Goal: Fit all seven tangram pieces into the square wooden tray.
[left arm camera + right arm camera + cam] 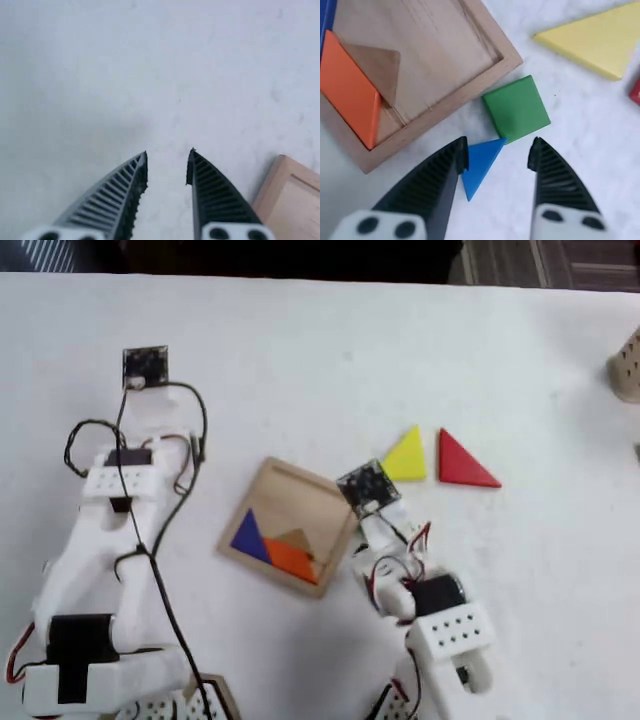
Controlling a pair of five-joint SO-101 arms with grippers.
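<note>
In the right wrist view, the square wooden tray runs off the picture's edge. So do the flat yellow triangle and a dark blue piece inside the tray. A red piece shows as a sliver. In the high view, the white right arm covers part of the tray's rim, and a tan perforated object is cut off.

7 tangram pieces, 1 tray

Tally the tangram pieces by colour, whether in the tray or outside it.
Blue: 2, dark blue triangle and light blue triangle
Orange: 1, orange parallelogram
Tan: 1, tan triangle
Green: 1, green square
Yellow: 1, yellow triangle
Red: 1, red triangle
Total: 7
</note>
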